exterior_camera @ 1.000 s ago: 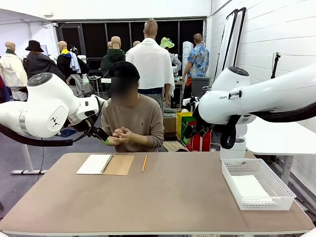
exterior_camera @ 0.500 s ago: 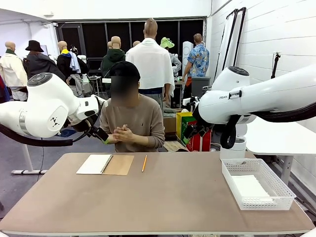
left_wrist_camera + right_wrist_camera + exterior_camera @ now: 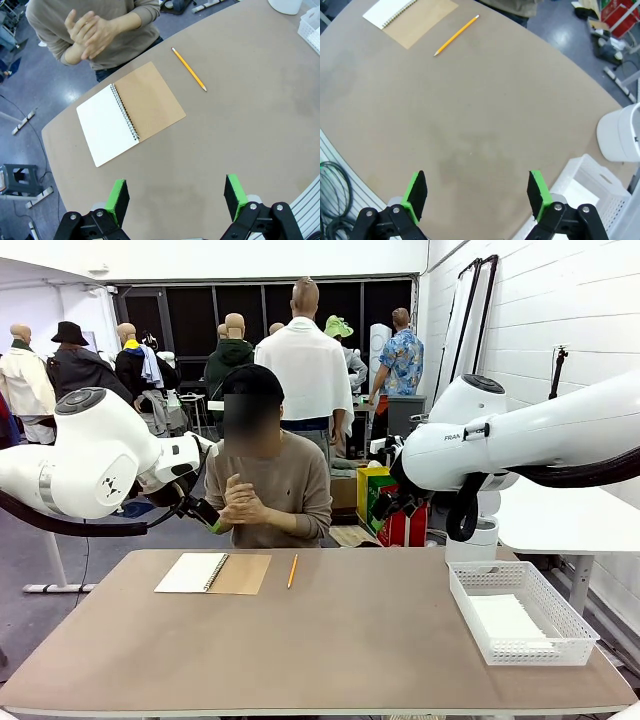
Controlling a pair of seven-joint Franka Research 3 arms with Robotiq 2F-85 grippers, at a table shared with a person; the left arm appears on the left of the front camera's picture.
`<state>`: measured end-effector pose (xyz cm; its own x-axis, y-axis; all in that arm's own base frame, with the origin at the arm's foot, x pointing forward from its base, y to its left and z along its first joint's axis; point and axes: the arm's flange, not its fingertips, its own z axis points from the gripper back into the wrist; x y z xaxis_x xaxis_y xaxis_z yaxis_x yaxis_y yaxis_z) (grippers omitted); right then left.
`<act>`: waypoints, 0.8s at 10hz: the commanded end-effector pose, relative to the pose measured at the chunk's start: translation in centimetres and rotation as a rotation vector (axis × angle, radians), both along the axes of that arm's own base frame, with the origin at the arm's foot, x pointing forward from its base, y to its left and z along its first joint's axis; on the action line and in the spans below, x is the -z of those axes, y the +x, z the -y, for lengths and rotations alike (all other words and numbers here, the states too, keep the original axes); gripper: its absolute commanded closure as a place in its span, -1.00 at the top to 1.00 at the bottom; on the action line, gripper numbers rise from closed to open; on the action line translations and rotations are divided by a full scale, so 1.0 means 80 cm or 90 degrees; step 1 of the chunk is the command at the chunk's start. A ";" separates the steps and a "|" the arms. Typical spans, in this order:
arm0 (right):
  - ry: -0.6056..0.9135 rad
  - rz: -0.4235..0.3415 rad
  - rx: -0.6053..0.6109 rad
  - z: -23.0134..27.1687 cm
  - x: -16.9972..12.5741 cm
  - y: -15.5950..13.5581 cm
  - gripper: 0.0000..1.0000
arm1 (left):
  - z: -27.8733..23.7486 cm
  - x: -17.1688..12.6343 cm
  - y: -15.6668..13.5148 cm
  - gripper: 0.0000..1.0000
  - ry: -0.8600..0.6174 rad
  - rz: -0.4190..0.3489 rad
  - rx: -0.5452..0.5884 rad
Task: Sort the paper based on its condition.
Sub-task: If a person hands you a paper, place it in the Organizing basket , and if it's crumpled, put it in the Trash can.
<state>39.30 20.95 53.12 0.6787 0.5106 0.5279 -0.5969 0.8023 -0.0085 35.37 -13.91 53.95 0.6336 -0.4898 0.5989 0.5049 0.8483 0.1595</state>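
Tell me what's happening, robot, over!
Left claw open, right claw open, both high above table. Paper in white basket. Nothing blocking, over.

White rounded arms (image 3: 90, 455) (black cabling underneath) carry black end effectors with green pads (image 3: 118, 197).

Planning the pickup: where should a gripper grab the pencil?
Probably mid-shaft, from straight above. The pencil lies flat on the bare table, clear of the notebook, so jaws set across its thin length should close on it.
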 end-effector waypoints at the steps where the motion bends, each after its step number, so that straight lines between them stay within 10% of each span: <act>1: 0.000 0.001 0.001 0.001 0.000 -0.001 1.00 | -0.002 0.001 0.000 1.00 -0.001 -0.001 0.000; 8: 0.000 0.001 0.001 0.001 0.000 -0.001 1.00 | -0.002 0.001 0.000 1.00 -0.001 -0.001 0.000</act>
<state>39.30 20.95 53.12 0.6787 0.5106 0.5279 -0.5969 0.8023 -0.0085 35.37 -13.91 53.95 0.6336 -0.4898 0.5989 0.5049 0.8483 0.1595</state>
